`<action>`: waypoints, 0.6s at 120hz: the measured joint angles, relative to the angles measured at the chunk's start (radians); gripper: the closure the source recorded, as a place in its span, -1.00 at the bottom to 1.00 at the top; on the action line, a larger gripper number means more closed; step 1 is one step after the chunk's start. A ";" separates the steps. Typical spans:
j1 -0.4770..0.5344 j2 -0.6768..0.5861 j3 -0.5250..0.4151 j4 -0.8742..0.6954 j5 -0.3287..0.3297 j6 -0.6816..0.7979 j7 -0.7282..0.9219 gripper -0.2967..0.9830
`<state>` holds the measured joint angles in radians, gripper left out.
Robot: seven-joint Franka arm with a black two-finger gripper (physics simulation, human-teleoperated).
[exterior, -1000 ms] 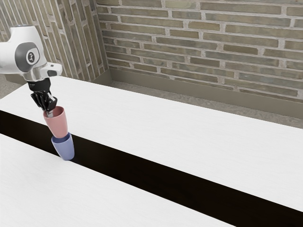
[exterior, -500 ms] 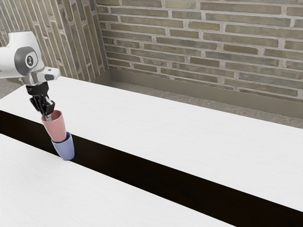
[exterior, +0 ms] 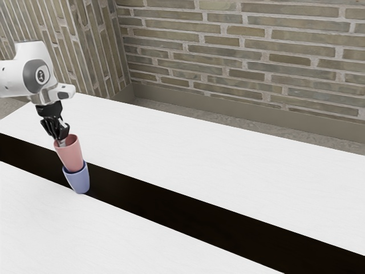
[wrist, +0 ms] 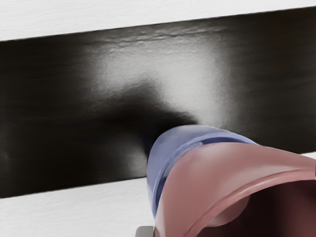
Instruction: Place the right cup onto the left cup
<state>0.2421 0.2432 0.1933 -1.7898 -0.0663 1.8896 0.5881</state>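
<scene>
End effector point(exterior: 60, 139) = narrow, w/ pink cup point(exterior: 70, 155) pinched at its rim. Pink cup hangs directly below end effector, mouth up, a bit tilted; its base is at blue cup's mouth, looks just inside, exact depth n/a. Blue cup point(exterior: 78, 181) is lower, under end effector + pink cup, on desk point(exterior: 199, 148) at the blk. strip point(exterior: 171, 200). Brick wall point(exterior: 239, 51) is well apart from end effector, beyond desk.
</scene>
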 joint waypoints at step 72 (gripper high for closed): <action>-0.140 -0.133 -0.010 -0.015 -0.026 0.008 -0.053 -0.46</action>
<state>0.1017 0.1100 0.1836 -1.8047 -0.0919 1.8974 0.5346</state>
